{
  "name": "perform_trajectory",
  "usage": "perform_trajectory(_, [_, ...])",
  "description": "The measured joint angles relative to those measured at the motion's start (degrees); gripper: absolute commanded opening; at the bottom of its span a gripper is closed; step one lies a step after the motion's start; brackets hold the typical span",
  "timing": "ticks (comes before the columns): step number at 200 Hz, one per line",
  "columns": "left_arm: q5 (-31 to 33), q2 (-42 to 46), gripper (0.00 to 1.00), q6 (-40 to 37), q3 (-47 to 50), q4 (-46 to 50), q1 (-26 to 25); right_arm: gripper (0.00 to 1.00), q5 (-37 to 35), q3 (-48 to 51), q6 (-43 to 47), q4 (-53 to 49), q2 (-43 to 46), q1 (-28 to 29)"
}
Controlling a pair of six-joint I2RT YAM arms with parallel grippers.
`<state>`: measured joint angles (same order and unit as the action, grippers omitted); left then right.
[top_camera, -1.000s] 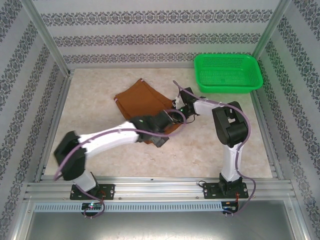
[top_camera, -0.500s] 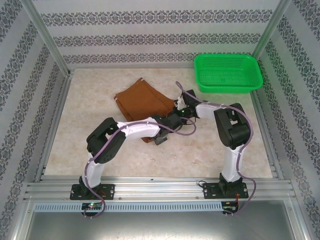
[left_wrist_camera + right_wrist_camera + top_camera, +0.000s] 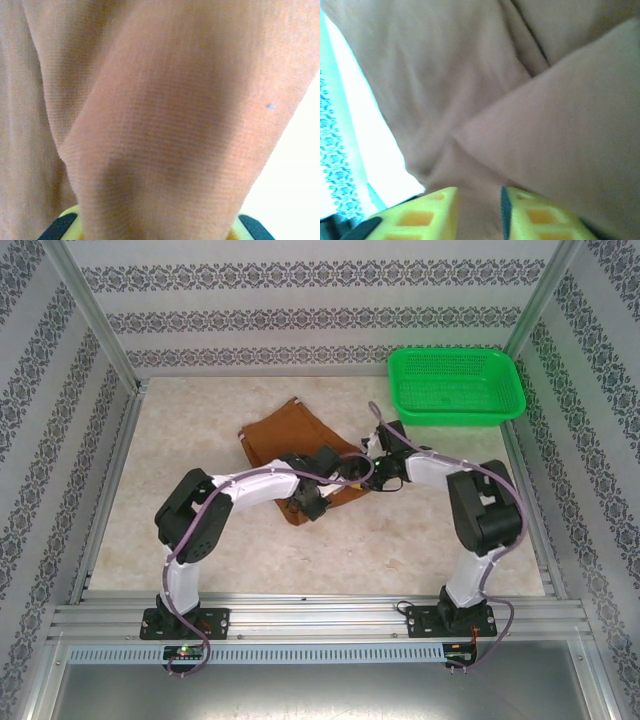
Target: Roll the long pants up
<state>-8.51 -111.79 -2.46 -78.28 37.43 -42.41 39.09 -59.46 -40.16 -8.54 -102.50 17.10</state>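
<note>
The long pants (image 3: 285, 435) lie folded into a rust-brown pile at the middle of the table. My left gripper (image 3: 312, 502) sits at the pile's near edge. In the left wrist view a raised fold of the pants (image 3: 165, 125) runs up from between the jaws (image 3: 157, 231) and hides them, leaving only the yellow finger (image 3: 70, 225) corners showing; it looks shut on the cloth. My right gripper (image 3: 368, 478) is at the pile's right edge. Its yellow fingers (image 3: 435, 215) stand apart (image 3: 479, 212) with pants cloth (image 3: 470, 75) lying in the gap.
A green basket (image 3: 455, 385) stands at the back right, apart from the pants. Metal frame rails border the pale table (image 3: 200, 540) on all sides. Bare table lies to the left of and in front of the pile.
My left gripper has closed onto the pants' near edge and its elbow has folded back. The right gripper has opened and shifted right. The pile has slid slightly right.
</note>
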Motion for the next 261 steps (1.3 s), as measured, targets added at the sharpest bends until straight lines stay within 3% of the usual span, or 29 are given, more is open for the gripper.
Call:
perform_trajectory(45, [-34.2,2.9,0.00,11.4,8.0,-8.4,3.4,0.47,-0.7,-7.0,1.6,-7.5,13.6,-2.3])
perform_trajectory(65, [-45.8,3.5,0.00,22.7,15.2,-21.7,6.4,0.47,-0.5,-8.8,3.2,-11.3,19.2,-2.3])
perform_trajectory(86, [-53.3,3.6,0.00,37.9,23.1,-39.3,10.4,0.47,0.2,-9.4,5.1,-15.7,23.1,-2.3])
perform_trajectory(106, [-56.7,3.6,0.00,48.6,27.5,-50.7,13.6,0.43,0.6,-8.2,6.2,-18.9,24.9,-2.3])
perform_trajectory(120, [-57.7,3.6,0.00,52.9,28.8,-55.0,15.0,0.20,0.9,-5.7,6.8,-19.7,25.7,-2.3])
perform_trajectory(141, [-58.8,3.6,0.00,55.0,29.1,-56.5,15.6,0.00,1.0,-3.1,7.4,-20.1,24.3,-2.2])
perform_trajectory(191, [-60.9,0.7,0.00,52.6,29.6,-54.0,15.9,0.00,2.5,-4.6,7.6,-17.4,14.2,-0.3])
perform_trajectory(243, [-63.3,0.5,0.00,54.2,34.7,-60.0,17.9,0.00,4.6,-9.7,7.8,-11.3,-3.4,5.5])
perform_trajectory(256, [-63.8,0.5,0.05,55.1,35.3,-61.2,18.4,0.00,5.1,-11.5,8.0,-9.2,-9.3,6.8])
perform_trajectory(261, [-64.0,0.5,0.13,55.5,35.4,-61.6,18.5,0.00,5.2,-12.2,8.0,-8.6,-11.6,7.3])
